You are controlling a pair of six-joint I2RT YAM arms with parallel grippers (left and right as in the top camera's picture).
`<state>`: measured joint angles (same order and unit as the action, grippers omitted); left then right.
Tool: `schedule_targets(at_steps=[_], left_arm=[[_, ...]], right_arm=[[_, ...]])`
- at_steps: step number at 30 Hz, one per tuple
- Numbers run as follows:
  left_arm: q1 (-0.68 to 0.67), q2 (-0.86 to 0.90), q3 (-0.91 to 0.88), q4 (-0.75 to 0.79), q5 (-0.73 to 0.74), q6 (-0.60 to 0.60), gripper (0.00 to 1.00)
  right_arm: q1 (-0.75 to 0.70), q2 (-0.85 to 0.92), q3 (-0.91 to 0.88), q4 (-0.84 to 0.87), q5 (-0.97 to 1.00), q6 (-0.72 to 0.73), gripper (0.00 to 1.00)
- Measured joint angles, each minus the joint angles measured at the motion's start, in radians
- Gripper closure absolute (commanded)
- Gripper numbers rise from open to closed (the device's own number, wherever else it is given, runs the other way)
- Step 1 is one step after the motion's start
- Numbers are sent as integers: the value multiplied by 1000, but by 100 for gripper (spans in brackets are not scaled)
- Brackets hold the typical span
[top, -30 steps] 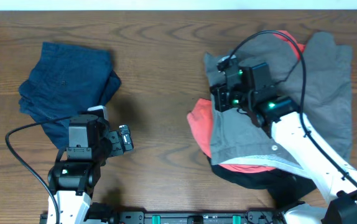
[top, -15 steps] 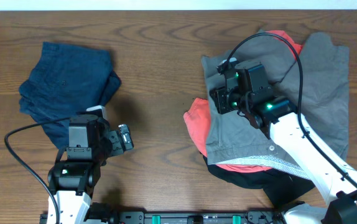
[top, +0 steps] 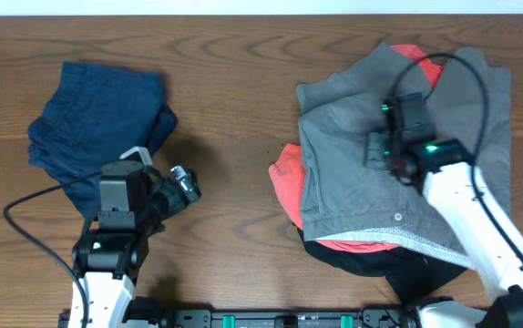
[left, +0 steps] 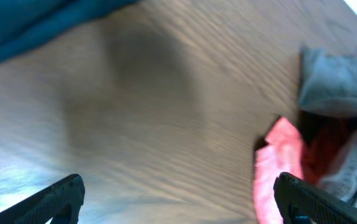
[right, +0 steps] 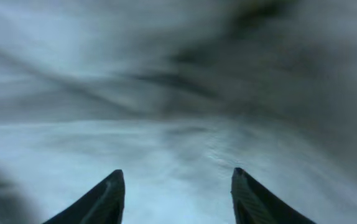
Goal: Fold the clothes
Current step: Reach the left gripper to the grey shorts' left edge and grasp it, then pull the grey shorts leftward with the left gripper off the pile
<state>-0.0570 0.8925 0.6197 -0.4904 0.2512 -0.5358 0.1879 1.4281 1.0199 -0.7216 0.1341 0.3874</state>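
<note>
The grey shorts (top: 362, 173) lie spread at the right, waist button toward the front, on top of a red T-shirt (top: 287, 178) and a black cloth (top: 362, 260). My right gripper (top: 378, 148) hovers over the middle of the shorts. In the right wrist view it (right: 177, 180) is open, with only grey cloth (right: 166, 93) below and nothing between the fingers. A dark navy garment (top: 97, 123) lies folded at the far left. My left gripper (top: 184, 182) stands open over bare wood beside it. In its wrist view, between its wide fingertips (left: 178, 193), is mostly bare table, with the red T-shirt (left: 281, 155) and shorts (left: 334, 81) at the right.
The brown wooden table (top: 230, 109) shows a bare strip between the navy garment and the pile. The pile reaches close to the right edge. A black cable (top: 466, 77) loops above the right arm. The navy garment's edge (left: 29, 25) shows at the top left of the left wrist view.
My right gripper has opened, let go of the shorts' left edge and drawn back to the right. The shorts now lie flatter. My left gripper has turned slightly to the right.
</note>
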Motion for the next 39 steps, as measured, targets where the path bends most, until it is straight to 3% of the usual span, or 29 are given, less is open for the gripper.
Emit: schedule_targets(at_steps=[3, 13, 19, 30, 32, 37, 39], left_arm=[[-45, 71, 0, 62, 47, -11, 2], [-343, 375, 3, 431, 157, -42, 2], [-491, 550, 7, 687, 172, -62, 2], [-602, 753, 10, 1020, 176, -198, 0], [-626, 782, 11, 1069, 175, -222, 11], [-662, 827, 15, 1130, 168, -276, 71], [-667, 829, 20, 1149, 169, -284, 89]], right_arm=[[-82, -22, 0, -73, 25, 35, 35], [-271, -27, 0, -204, 28, 76, 34], [-289, -27, 0, -207, 0, 77, 34], [-289, -27, 0, -212, -10, 76, 35], [-289, -27, 0, -213, -12, 76, 35], [-289, -27, 0, -215, -17, 76, 36], [-289, -27, 0, -217, -19, 76, 37]])
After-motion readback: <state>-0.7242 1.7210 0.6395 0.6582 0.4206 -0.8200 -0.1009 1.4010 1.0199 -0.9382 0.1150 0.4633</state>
